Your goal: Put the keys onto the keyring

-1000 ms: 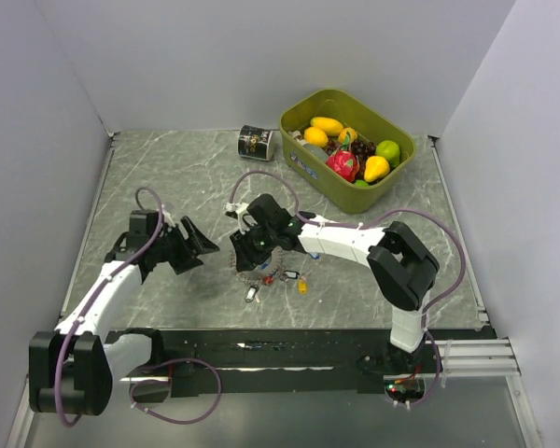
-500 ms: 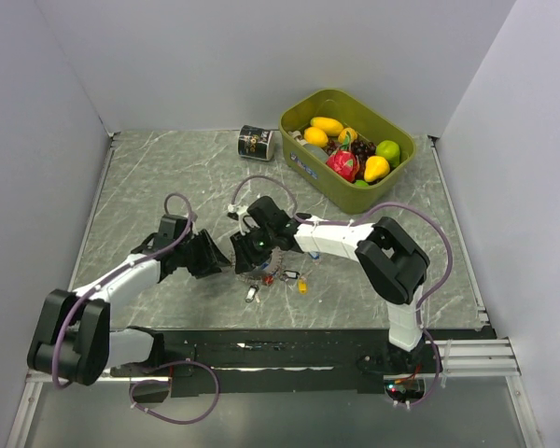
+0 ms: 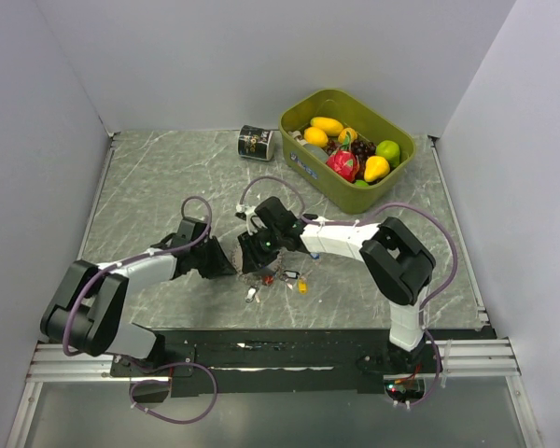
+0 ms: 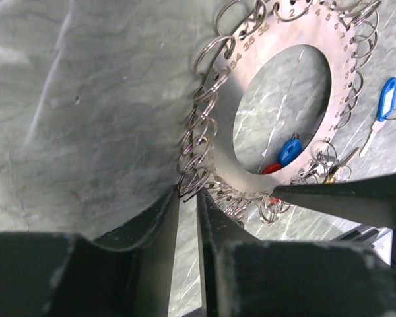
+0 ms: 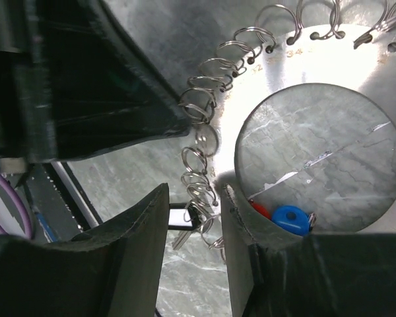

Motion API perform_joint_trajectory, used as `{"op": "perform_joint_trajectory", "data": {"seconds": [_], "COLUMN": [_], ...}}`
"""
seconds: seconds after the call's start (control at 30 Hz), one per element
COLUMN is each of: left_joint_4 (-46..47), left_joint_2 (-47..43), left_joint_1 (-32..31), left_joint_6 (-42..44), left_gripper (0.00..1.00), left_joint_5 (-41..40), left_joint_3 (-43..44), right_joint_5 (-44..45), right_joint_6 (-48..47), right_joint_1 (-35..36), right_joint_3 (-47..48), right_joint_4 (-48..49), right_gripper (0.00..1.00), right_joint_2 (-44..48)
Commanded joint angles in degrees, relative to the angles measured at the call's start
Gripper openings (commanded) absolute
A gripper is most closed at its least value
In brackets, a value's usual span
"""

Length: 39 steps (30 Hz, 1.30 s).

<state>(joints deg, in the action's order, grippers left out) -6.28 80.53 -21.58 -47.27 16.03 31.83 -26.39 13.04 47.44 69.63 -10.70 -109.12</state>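
Now the right gripper stands part open at the one keyring's rim; the left gripper's jaws stand nearly together.

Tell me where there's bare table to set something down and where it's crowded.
Bare table lies left rear, between the wall and the can, and front right, past the loose keys. Crowded: the middle, where left gripper and right gripper meet at the keyring, and rear right, the green bin.

left white-and-black arm: low, stretched toward centre | left black two-finger gripper: jaws all but closed, thin slit | right white-and-black arm: elbow bent, forearm pointing left | right black two-finger gripper: jaws partway apart, grip unclear
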Motion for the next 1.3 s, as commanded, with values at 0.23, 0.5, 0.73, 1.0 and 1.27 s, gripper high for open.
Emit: {"op": "perform_joint_trajectory", "data": {"seconds": [0.23,0.5,0.73,1.0,1.27], "left_joint_4": [2.8,-4.6,-11.6,-19.5,-21.4], "left_joint_2": [0.3,-7.2,-15.0,-20.4,-23.7], "left_joint_1": [-1.3,-1.4,-1.4,-1.4,-1.4], "left_joint_6": [3.2,7.3,10.8,17.8,26.1], "left_gripper": [0.01,0.01,0.01,0.01,0.01], "left_joint_5": [-4.8,-8.4,-8.1,-8.6,-6.2], "left_joint_3": [2.2,3.8,6.9,14.3,18.0], "right_joint_5": [0.8,-0.2,-3.1,-7.9,-10.9], "right_joint_6": [-0.9,-0.6,-0.9,-0.6,-0.6], "right_joint_1": [-0.6,-1.5,-2.8,-4.8,-5.7], "right_joint_3": [0.3,-0.5,-1.7,-3.3,-4.1], "right_joint_4": [-0.2,0.9,2.8,5.1,7.3], "right_gripper": [0.44,0.44,0.45,0.5,0.54], "right_joint_2": [4.4,6.9,11.1,18.2,23.1]}}
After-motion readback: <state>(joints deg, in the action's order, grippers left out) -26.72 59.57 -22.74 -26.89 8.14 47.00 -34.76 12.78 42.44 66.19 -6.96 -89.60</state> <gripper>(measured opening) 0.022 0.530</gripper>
